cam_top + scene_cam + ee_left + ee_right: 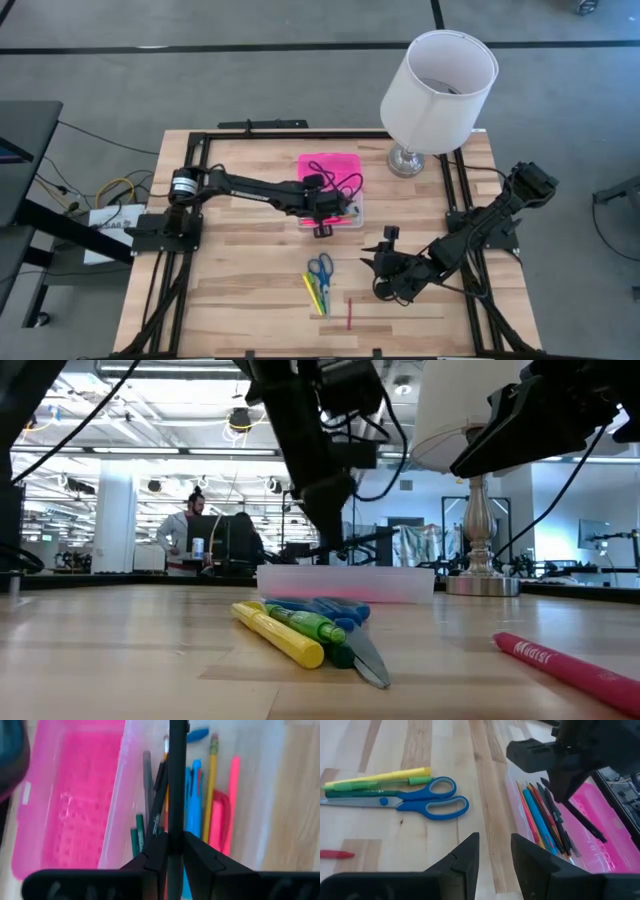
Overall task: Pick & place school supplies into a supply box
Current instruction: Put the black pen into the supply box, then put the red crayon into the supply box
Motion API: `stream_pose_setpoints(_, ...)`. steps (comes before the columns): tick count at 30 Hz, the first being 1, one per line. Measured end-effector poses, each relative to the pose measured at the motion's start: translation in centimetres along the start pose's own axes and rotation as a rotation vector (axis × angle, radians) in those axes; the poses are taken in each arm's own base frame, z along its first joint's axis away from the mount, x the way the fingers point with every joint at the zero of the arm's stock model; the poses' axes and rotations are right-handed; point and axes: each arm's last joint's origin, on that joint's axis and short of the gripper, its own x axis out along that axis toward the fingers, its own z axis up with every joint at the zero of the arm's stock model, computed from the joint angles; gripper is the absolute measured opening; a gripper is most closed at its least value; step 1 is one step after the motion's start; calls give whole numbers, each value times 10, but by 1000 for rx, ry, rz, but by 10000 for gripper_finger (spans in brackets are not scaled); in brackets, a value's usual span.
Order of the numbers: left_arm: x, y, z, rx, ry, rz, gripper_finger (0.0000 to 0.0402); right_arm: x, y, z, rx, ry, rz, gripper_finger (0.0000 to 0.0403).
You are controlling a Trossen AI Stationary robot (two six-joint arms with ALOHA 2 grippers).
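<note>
Left gripper (pixel 170 852) hung over the supply box (pixel 352 215), jaws pinching a black pen (pixel 176 780) roughly level above the pens (pixel 197 795) already in the clear base. Risk: with such a narrow grip, the pen could tip on release and catch the box wall or land on the pink lid (pixel 75 805) beside the base. Right gripper (pixel 492 852) waited with jaws spread, holding nothing, in front of the box and to its right. Near it the scissors (pixel 410 800), a yellow marker (pixel 380 775), a green marker (pixel 375 783) and a red crayon (pixel 350 313) lay outside the box, close together, so a grab could nudge neighbours.

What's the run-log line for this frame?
left gripper: holding black pen over supply box | right gripper: open, waiting | scissors: on table
</note>
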Motion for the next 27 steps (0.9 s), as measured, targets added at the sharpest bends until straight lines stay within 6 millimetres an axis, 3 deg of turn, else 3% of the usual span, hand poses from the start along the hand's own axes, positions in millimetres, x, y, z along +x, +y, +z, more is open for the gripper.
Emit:
stream_pose_setpoints(5,15,0,-4,7,40,37,76,0,0,-1,-1,2,0,107)
stream_pose_setpoints(15,13,0,-6,37,59,51,144,4,-1,-8,-5,11,-9,107)
stream_pose_setpoints(22,-2,-14,-10,130,142,49,153,4,-1,-7,7,2,-8,107)
stream_pose_setpoints(27,-27,-30,-15,212,151,17,149,4,1,-5,34,-7,46,107)
